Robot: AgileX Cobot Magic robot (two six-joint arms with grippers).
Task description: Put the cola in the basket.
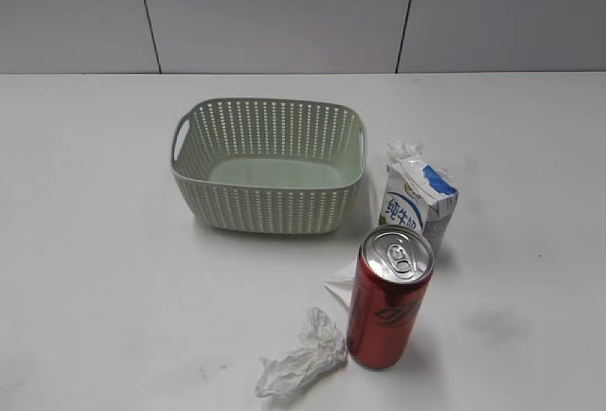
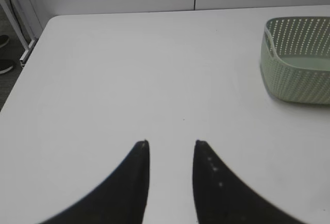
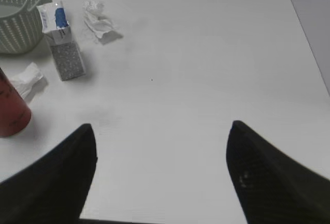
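Observation:
The cola point(image 1: 389, 296), a tall slim red can with a silver top, stands upright on the white table in front of and right of the basket point(image 1: 267, 205). The basket is pale sage-green, perforated and empty. In the right wrist view the cola point(image 3: 10, 110) is at the left edge and the basket point(image 3: 20, 20) at the top left. In the left wrist view the basket point(image 2: 299, 77) is at the right edge. My left gripper point(image 2: 171, 144) is open and empty over bare table. My right gripper point(image 3: 161, 128) is wide open and empty, right of the cola. Neither gripper shows in the exterior view.
A white-and-blue milk carton point(image 1: 418, 205) stands just behind the cola, right of the basket. Crumpled white paper point(image 1: 298, 354) lies front-left of the can, beside the can point(image 1: 339, 284) and behind the carton point(image 1: 404, 151). The table's left edge point(image 2: 23, 74) shows in the left wrist view.

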